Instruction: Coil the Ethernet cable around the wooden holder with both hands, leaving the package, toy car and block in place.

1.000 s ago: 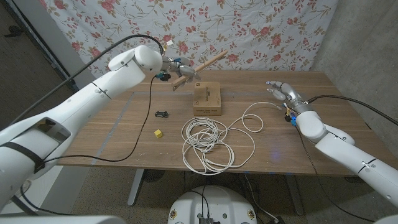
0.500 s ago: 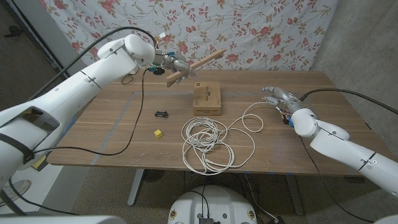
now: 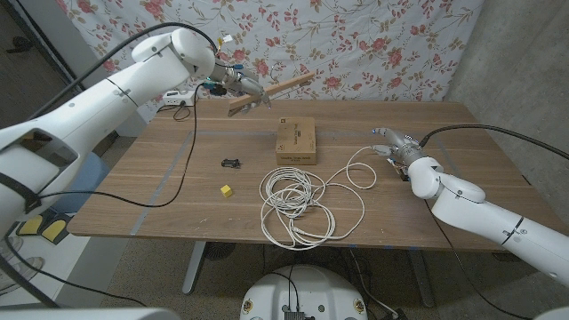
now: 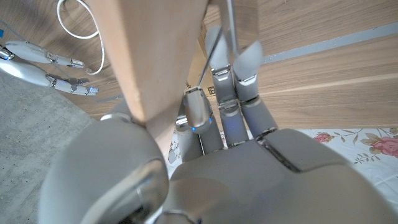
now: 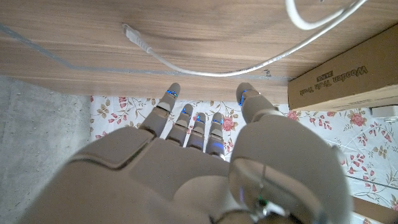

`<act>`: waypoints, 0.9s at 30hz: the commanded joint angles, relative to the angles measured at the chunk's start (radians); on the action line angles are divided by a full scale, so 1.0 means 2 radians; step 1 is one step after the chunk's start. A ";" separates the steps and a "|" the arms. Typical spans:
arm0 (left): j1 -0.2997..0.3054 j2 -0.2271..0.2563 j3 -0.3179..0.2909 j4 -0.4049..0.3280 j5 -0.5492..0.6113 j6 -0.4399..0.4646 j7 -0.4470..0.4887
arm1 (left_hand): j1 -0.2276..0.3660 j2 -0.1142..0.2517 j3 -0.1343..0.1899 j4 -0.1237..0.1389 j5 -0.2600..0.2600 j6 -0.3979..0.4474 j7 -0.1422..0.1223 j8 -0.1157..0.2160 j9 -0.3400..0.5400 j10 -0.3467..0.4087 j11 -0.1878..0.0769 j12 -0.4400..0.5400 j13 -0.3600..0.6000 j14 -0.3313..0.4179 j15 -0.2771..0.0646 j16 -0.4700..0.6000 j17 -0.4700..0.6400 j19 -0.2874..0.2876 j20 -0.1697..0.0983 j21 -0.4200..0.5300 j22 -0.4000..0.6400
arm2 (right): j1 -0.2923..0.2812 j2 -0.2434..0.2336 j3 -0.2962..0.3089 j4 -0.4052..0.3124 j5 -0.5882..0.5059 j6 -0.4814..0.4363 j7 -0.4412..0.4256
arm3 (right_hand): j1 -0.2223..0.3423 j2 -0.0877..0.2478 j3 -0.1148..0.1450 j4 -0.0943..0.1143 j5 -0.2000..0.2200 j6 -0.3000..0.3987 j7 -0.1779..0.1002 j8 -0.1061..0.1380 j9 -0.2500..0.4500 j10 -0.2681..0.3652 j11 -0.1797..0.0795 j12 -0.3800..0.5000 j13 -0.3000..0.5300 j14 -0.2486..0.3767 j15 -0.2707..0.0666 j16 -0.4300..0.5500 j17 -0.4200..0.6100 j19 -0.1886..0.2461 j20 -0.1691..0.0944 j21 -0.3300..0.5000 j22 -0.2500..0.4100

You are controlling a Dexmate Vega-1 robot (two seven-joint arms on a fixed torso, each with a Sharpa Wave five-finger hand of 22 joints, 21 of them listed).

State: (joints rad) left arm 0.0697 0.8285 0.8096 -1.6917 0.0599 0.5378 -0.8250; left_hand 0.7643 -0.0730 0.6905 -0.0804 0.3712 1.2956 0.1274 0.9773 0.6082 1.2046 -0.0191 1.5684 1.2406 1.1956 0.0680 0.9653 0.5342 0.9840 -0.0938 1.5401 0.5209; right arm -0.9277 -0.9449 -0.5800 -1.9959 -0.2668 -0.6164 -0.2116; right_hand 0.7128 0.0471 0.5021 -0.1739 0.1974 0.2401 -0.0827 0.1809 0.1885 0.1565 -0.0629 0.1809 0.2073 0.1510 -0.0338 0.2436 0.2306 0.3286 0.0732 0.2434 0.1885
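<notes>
Ethernet cable (image 3: 298, 203) is being left in a loose white heap on the tabletop (image 3: 480, 178), one end trailing toward the right hand (image 3: 396, 145), which is being held spread and empty just beside it. The wooden holder (image 3: 267, 92) is being gripped aloft by the left hand (image 3: 238, 82), well apart from the cable. Tangling is probably the risk, with loops getting dragged into the package (image 3: 295, 140), toy car (image 3: 232, 163) or block (image 3: 227, 189).

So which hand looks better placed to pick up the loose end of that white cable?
The right hand, probably: it is open and hovers beside the cable's end, while the left hand is busy holding the wooden holder up at the table's far side.
</notes>
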 commanded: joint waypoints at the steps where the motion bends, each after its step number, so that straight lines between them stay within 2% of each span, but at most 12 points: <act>1: -0.034 0.003 0.004 0.030 -0.008 -0.003 -0.035 | 0.065 0.059 -0.001 -0.002 0.005 0.009 0.011 0.004 0.000 -0.002 -0.002 -0.001 0.000 0.112 -0.082 0.277 0.167 0.000 -0.022 0.005 -0.003 | 0.032 0.025 -0.051 0.026 -0.058 -0.039 0.006 | 0.009 -0.004 -0.003 -0.003 0.006 -0.005 -0.005 0.000 0.003 -0.003 -0.005 0.000 0.002 -0.002 -0.003 -0.003 0.002 0.003 -0.003 -0.002 0.001; 7: -0.027 0.008 -0.009 0.034 -0.024 -0.014 -0.028 | 0.066 0.058 -0.002 -0.002 0.006 0.006 0.010 0.005 0.002 -0.003 -0.001 -0.001 0.000 0.114 -0.081 0.279 0.165 -0.002 -0.022 0.008 -0.005 | 0.048 0.042 -0.071 0.049 -0.075 -0.054 0.016 | 0.045 -0.004 0.003 -0.007 0.016 -0.009 -0.014 0.005 0.003 -0.006 -0.024 0.004 0.002 -0.001 -0.009 -0.003 0.001 0.005 -0.008 -0.003 0.001; 10: -0.024 0.008 -0.015 0.038 -0.032 -0.021 -0.026 | 0.067 0.058 -0.003 -0.002 0.007 0.006 0.010 0.004 -0.001 -0.003 0.000 -0.001 0.000 0.113 -0.082 0.280 0.163 -0.002 -0.022 0.008 -0.009 | 0.058 0.051 -0.081 0.069 -0.077 -0.044 0.020 | 0.053 -0.006 0.003 -0.007 0.018 -0.010 -0.021 0.006 0.002 -0.008 -0.031 0.004 0.002 -0.002 -0.010 -0.004 0.001 0.006 -0.009 -0.003 0.001; 11: -0.023 0.008 -0.015 0.039 -0.033 -0.022 -0.025 | 0.067 0.058 -0.004 -0.002 0.007 0.006 0.010 0.006 0.000 -0.004 -0.001 -0.001 0.000 0.114 -0.081 0.281 0.162 -0.003 -0.022 0.011 -0.008 | 0.062 0.054 -0.085 0.077 -0.079 -0.039 0.022 | 0.059 -0.007 0.002 -0.006 0.019 -0.009 -0.025 0.008 0.002 -0.008 -0.039 0.005 0.002 -0.002 -0.010 -0.003 0.001 0.006 -0.009 -0.003 0.001; 21: -0.032 -0.006 -0.008 0.070 -0.035 -0.038 -0.026 | 0.068 0.060 -0.007 0.000 0.008 0.004 0.009 0.007 -0.002 -0.005 0.000 -0.001 0.000 0.114 -0.083 0.286 0.160 -0.003 -0.022 0.013 -0.011 | 0.097 0.089 -0.109 0.150 -0.081 0.019 0.026 | 0.073 -0.008 -0.006 0.001 0.022 0.010 -0.044 0.016 0.002 0.008 -0.055 0.012 0.002 0.005 -0.018 0.002 0.004 0.012 -0.014 -0.001 0.001; 24: -0.036 -0.013 -0.003 0.082 -0.033 -0.042 -0.028 | 0.068 0.061 -0.007 0.000 0.009 0.003 0.009 0.008 -0.002 -0.005 -0.001 -0.001 0.000 0.113 -0.082 0.286 0.159 -0.004 -0.023 0.013 -0.012 | 0.103 0.099 -0.111 0.172 -0.082 0.038 0.016 | 0.074 -0.008 -0.007 0.002 0.022 0.011 -0.047 0.016 0.002 0.009 -0.057 0.012 0.002 0.008 -0.022 0.004 0.004 0.015 -0.015 0.000 0.001; 26: -0.041 -0.018 0.003 0.090 -0.029 -0.043 -0.030 | 0.068 0.062 -0.008 0.001 0.009 0.002 0.008 0.008 -0.001 -0.005 -0.001 -0.001 0.000 0.112 -0.083 0.286 0.159 -0.004 -0.022 0.012 -0.014 | 0.098 0.106 -0.104 0.192 -0.077 0.073 -0.019 | 0.077 -0.007 -0.013 0.005 0.023 0.028 -0.053 0.022 0.002 0.023 -0.061 0.016 0.002 0.015 -0.028 0.008 0.006 0.021 -0.021 0.002 0.001; 27: -0.042 -0.021 0.004 0.095 -0.029 -0.043 -0.031 | 0.068 0.062 -0.008 0.001 0.010 0.003 0.007 0.009 -0.002 -0.005 -0.002 -0.001 0.000 0.112 -0.083 0.286 0.157 -0.004 -0.022 0.013 -0.014 | 0.095 0.109 -0.101 0.200 -0.078 0.086 -0.038 | 0.079 -0.001 -0.022 0.010 0.022 0.052 -0.053 0.029 0.002 0.041 -0.064 0.021 0.002 0.041 -0.038 0.022 0.010 0.031 -0.027 0.005 0.001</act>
State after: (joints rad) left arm 0.0100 0.8229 0.7920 -1.5730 -0.0008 0.4757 -0.8772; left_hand 0.7681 -0.0767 0.6776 -0.0784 0.3859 1.2951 0.1343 0.9857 0.6022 1.1969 -0.0193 1.5682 1.2407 1.1956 0.0680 0.9652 0.5341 0.9840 -0.0938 1.5609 0.4918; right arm -0.7645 -0.7950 -0.7697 -1.7504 -0.4193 -0.6094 -0.1681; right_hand 0.8571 0.0349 0.4797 -0.1636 0.2371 0.2803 -0.1876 0.2189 0.1884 0.1837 -0.1881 0.2068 0.2071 0.1797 -0.0384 0.2563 0.2398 0.3617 0.0329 0.2435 0.1884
